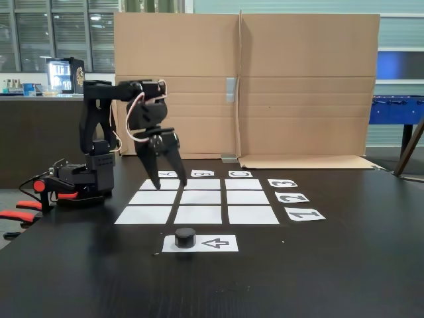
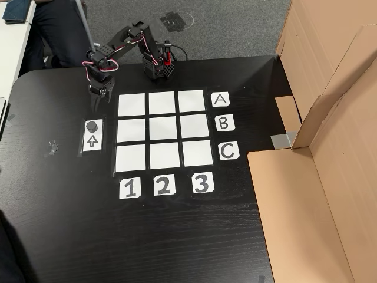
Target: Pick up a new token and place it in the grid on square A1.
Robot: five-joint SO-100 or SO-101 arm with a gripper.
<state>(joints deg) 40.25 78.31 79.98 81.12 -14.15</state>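
Your gripper (image 1: pixel 170 177) hangs spread and empty above the grid's (image 2: pixel 164 130) edge. The token (image 2: pixel 91 126) sits beside the grid on the arrow strip (image 2: pixel 92 141), away from square A1 (image 2: pixel 132 105).

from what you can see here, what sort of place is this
Probably an office or lab common room set up for a robot demo: a blue table-football table and a lit drinks fridge behind, grey carpet, a cardboard screen.
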